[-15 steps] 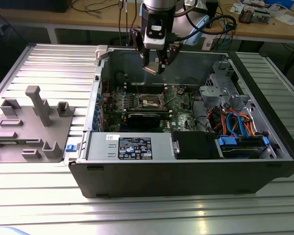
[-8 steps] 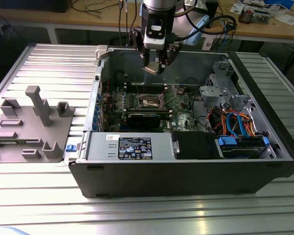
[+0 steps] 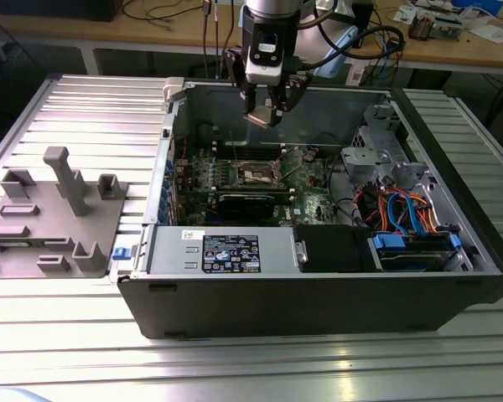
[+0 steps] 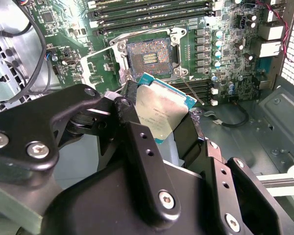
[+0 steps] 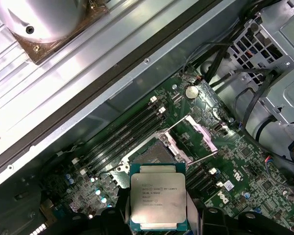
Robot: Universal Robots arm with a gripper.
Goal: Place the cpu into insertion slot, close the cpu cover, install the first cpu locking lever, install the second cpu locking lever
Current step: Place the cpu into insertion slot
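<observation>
My gripper (image 3: 264, 110) hangs above the open computer case, shut on the cpu (image 3: 258, 117), a small square chip with a silvery-grey top. In the second wrist view the cpu (image 4: 159, 111) (image 5: 158, 196) sits tilted between the black fingers (image 4: 137, 142). It is held in the air, above and apart from the insertion slot (image 4: 148, 55) (image 3: 258, 173) on the green board. The slot's dark centre lies bare. In the first wrist view the cpu cover (image 5: 200, 133) stands hinged open beside the insertion slot (image 5: 149, 151), and a thin lever (image 5: 201, 157) sticks out near it.
A grey power supply box (image 3: 222, 249) lines the case's near wall, with a black card (image 3: 247, 203) behind it. A drive cage (image 3: 377, 151) and coloured cables (image 3: 402, 209) fill the exterior view's right. A grey fixture block (image 3: 54, 213) lies on the table at the left. Memory slots (image 4: 152, 12) run beside the socket.
</observation>
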